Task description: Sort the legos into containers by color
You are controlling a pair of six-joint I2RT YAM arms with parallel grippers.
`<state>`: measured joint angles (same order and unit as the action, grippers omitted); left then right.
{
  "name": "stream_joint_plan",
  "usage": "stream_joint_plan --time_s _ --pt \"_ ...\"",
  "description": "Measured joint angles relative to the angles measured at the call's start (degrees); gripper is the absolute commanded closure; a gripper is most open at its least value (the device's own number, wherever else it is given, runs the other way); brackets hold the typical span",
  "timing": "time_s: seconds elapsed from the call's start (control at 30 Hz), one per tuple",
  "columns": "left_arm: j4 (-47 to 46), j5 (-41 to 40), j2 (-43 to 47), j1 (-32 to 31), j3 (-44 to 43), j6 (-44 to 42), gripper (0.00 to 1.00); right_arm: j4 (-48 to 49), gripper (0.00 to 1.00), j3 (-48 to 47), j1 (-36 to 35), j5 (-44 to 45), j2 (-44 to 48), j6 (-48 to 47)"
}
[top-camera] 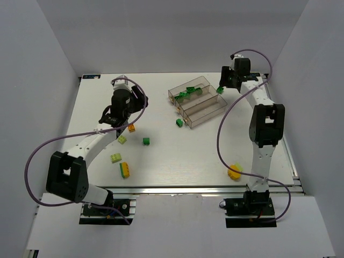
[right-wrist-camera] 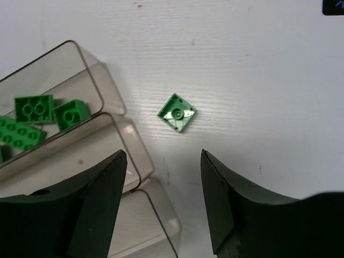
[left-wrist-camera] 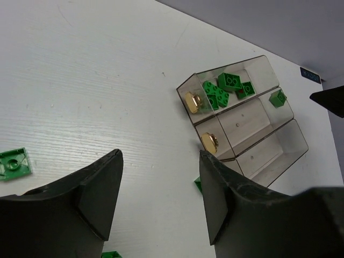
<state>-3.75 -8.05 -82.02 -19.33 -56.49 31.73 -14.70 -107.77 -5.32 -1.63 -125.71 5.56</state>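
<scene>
The left gripper [left-wrist-camera: 161, 199] hangs open and empty over the white, faintly grained bench [top-camera: 177, 156]. The right gripper [right-wrist-camera: 164, 199], also open and empty, hangs above a square green brick [right-wrist-camera: 177, 112] lying just beside the containers [top-camera: 207, 109]. These are three clear, brown-tinted troughs joined side by side; the one farthest from the arms holds studded dark green legos [top-camera: 188, 92], while an orange brick [top-camera: 131, 128] and a yellow brick [top-camera: 234, 171] lie loose on the bench.

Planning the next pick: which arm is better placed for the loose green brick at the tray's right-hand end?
Right. The right tool hangs open and empty close by the green brick, just ahead in its wrist view. The left tool is on the other side of the tray.
</scene>
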Motion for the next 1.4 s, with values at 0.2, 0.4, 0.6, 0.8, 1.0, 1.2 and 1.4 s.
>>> stream_joint_plan --time_s 0.2,0.4,0.6,0.8,1.0,1.2,1.4 --pt "1.33 -1.66 3.96 0.00 2.97 0.02 0.31 1.84 0.40 -2.40 -0.04 5.60 -4.04 0.55" --pt "2.62 -2.62 5.70 0.00 5.27 0.28 0.31 3.34 0.35 -3.98 -0.11 6.43 -7.19 4.57" --pt "3.78 -3.34 6.88 0.00 6.29 0.70 0.31 4.28 0.35 -6.75 -0.39 5.88 -10.82 8.22" --pt "4.92 -3.43 6.93 0.00 6.34 0.87 0.31 5.29 0.36 -7.85 -0.81 6.71 -13.60 11.06" --pt "6.03 -3.56 7.04 0.00 6.36 0.87 0.31 5.88 0.34 -8.81 -1.14 8.46 -15.39 13.18" --pt "6.75 -3.63 7.15 0.00 6.36 0.85 0.31 6.03 0.38 -9.84 -1.46 9.55 -15.47 14.29" --pt "6.82 -3.80 7.15 0.00 6.36 0.70 0.31 6.32 0.41 -10.21 -1.64 10.97 -15.69 15.02"
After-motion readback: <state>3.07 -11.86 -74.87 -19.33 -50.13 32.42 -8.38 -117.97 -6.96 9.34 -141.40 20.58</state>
